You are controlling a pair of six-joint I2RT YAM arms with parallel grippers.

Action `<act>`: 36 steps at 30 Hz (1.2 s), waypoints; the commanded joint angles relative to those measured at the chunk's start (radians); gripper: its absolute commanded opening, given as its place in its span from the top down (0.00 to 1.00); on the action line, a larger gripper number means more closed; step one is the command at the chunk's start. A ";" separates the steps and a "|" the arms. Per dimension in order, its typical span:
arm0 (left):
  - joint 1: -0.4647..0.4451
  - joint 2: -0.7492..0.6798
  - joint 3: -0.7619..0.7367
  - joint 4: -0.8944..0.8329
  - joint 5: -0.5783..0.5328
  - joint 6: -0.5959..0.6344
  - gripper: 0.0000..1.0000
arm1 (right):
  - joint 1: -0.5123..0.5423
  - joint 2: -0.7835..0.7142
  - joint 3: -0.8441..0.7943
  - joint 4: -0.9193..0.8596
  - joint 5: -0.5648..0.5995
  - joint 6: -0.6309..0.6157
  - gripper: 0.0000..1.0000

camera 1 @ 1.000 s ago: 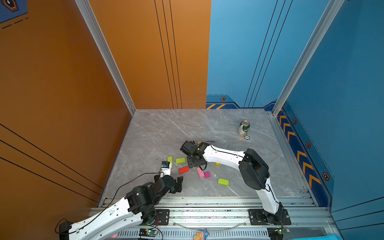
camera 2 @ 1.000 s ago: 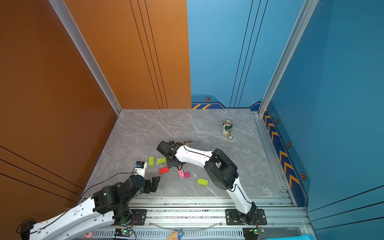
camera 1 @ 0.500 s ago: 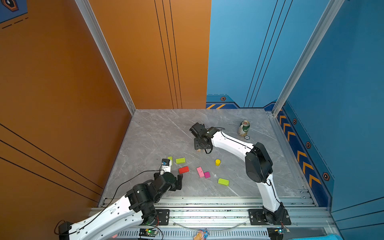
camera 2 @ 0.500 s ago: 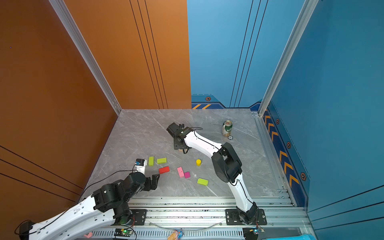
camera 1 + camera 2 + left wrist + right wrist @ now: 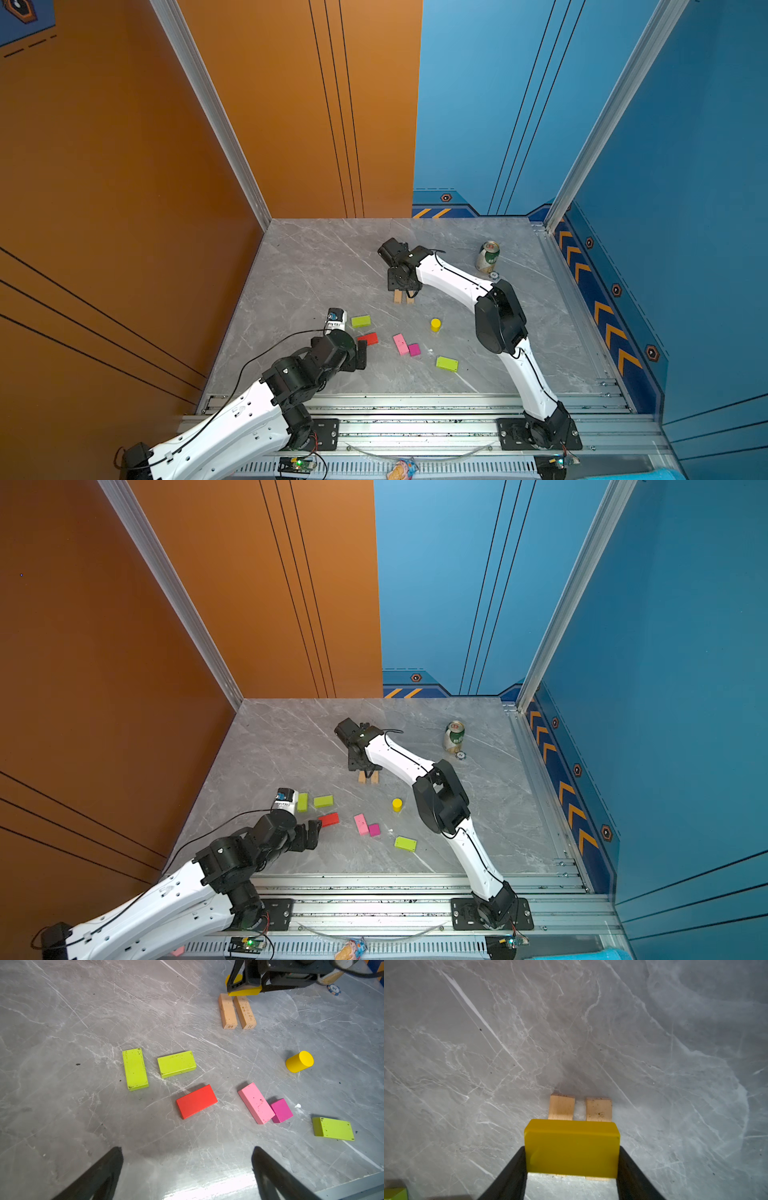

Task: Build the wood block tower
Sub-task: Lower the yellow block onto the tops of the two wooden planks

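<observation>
My right gripper (image 5: 572, 1153) is shut on a yellow rectangle (image 5: 572, 1147), holding it crosswise over two tan bars (image 5: 561, 1107) that lie side by side on the floor (image 5: 398, 296). Whether the rectangle touches the bars I cannot tell. Loose wood blocks lie nearer the front: three lime-green slabs (image 5: 135, 1069) (image 5: 176, 1064) (image 5: 333, 1128), a red-orange one (image 5: 196, 1101), a pink one (image 5: 256, 1103) against a magenta cube (image 5: 281, 1110), and a yellow cylinder (image 5: 299, 1061). My left gripper (image 5: 187, 1150) hangs open and empty just short of the red-orange block (image 5: 369, 338).
A green-white drink can (image 5: 487, 257) stands at the back right with a small round token (image 5: 493, 274) beside it. Orange and blue walls close in the marble floor. A metal rail (image 5: 415, 403) runs along the front edge.
My right arm has swung from the loose blocks toward the back, carrying the yellow rectangle over the tan bars. The yellow cylinder it hid now shows. The left arm has barely moved.
</observation>
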 commanded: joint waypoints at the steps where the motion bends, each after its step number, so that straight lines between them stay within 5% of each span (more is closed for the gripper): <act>1: 0.031 0.012 0.018 0.045 0.068 0.029 0.02 | -0.012 0.016 0.045 -0.050 -0.003 0.023 0.45; 36: 0.107 0.057 0.009 0.090 0.140 0.032 0.02 | -0.035 0.117 0.111 -0.079 -0.034 0.030 0.44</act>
